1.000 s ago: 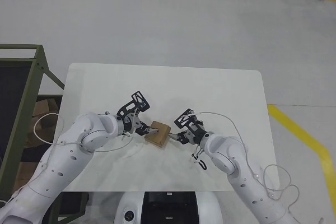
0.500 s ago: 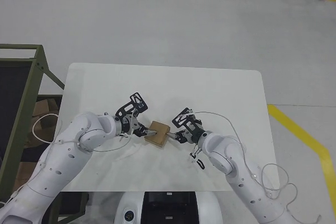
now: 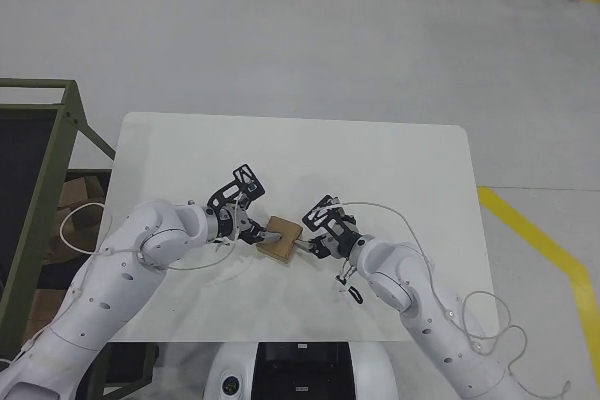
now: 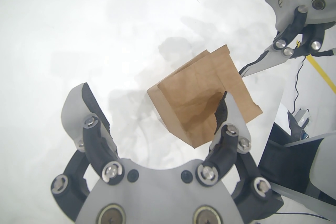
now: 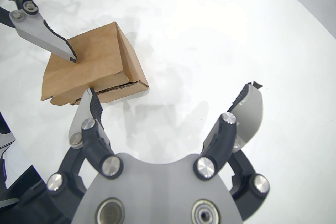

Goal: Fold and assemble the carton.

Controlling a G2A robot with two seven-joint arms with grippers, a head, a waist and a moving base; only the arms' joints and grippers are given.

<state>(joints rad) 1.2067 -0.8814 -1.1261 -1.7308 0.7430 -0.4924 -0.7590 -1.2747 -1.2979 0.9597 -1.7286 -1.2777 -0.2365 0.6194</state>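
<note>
A small brown cardboard carton [image 3: 282, 239] lies near the white desk's [image 3: 400, 160] front-centre. The left end effector [image 4: 155, 92], spread wide, presses one fingertip onto its top; the right end effector [image 5: 171, 88], equally wide, touches its side edge.

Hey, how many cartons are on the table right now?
1: a brown carton, partly folded, lying near the middle of the white table.
</note>
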